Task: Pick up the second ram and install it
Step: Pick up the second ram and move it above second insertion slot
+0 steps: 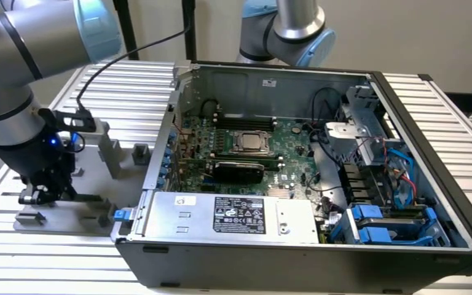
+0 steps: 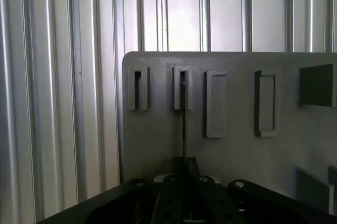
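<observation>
Pincer (image 2: pixel 184 170) clamped narrow on the second ram (image 2: pixel 184 121), its far end in a grey fixture block (image 2: pixel 177 89)

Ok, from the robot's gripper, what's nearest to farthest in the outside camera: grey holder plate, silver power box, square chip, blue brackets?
From the gripper:
1. Grey holder plate, under it, exterior view's left.
2. Silver power box, at the case's front.
3. Square chip, middle of the board.
4. Blue brackets, exterior view's far right.
</observation>
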`<state>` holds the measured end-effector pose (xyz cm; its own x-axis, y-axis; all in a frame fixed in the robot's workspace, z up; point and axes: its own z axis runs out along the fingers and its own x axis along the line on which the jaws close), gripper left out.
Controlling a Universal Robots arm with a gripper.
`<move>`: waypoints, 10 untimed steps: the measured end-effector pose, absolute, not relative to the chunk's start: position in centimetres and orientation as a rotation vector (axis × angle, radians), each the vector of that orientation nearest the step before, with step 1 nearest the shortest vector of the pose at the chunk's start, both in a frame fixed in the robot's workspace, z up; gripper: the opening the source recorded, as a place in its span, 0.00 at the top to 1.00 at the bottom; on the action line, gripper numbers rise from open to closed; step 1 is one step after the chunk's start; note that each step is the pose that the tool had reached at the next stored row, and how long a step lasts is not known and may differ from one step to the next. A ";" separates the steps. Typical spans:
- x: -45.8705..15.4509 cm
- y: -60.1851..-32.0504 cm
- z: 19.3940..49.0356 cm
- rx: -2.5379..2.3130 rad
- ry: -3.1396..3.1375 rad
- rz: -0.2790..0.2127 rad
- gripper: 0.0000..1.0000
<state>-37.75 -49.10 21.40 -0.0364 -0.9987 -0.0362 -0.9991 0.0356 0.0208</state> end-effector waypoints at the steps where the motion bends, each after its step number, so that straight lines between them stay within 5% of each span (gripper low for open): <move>1: -37.8 -49.1 21.8 -2.173 2.252 0.063 0.86; 10: -37.7 -49.1 26.0 -2.173 2.252 0.063 0.86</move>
